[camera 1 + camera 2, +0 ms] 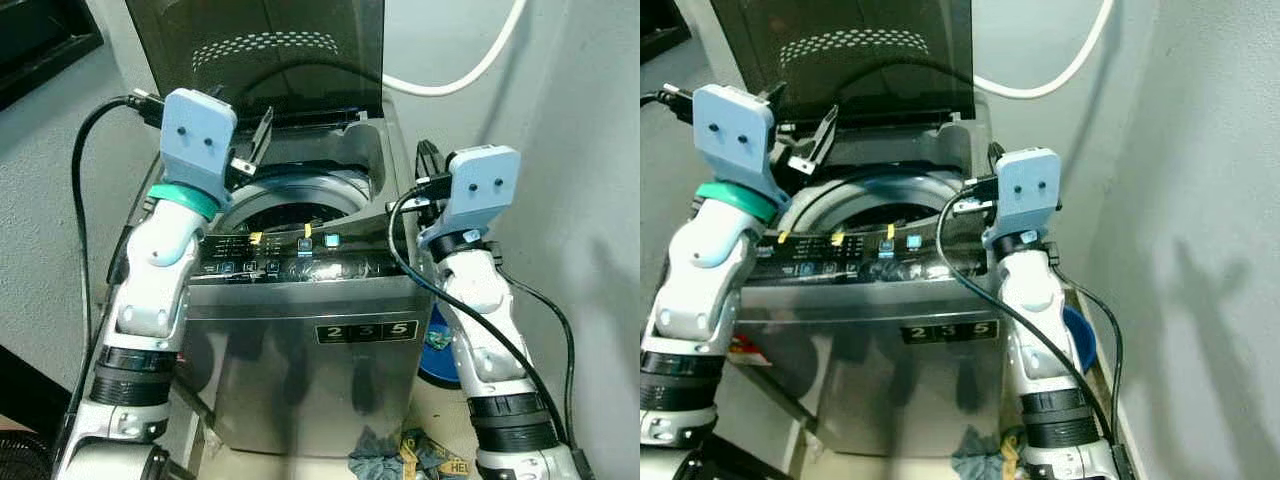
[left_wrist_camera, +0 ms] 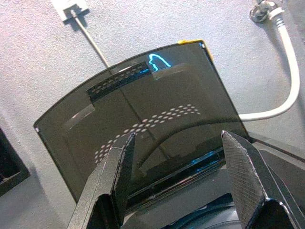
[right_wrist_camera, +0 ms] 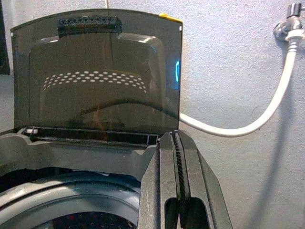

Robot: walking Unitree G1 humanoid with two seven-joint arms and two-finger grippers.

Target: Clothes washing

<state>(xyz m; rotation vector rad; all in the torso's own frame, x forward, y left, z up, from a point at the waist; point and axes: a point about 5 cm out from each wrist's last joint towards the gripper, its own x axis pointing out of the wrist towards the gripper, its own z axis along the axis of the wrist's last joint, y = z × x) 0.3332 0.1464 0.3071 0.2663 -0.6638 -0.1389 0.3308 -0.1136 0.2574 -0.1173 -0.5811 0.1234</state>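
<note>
Two grippers flank the washer (image 1: 300, 330): left gripper (image 2: 183, 181) spread, right gripper (image 3: 177, 186) pressed together at three o'clock, risking knocking the raised lid (image 1: 260, 50) down.

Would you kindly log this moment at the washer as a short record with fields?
washing machine: top-loader, silver front, against a grey wall
lid: dark, raised upright at the back
drum: open at the top; contents too dark to tell
control panel: along the front edge, buttons lit
left gripper: open, held above the left side of the tub opening, holding nothing
right gripper: shut, empty, at the machine's right side
hose: white, runs from a wall tap
floor: cloth lying by the machine's base
</note>
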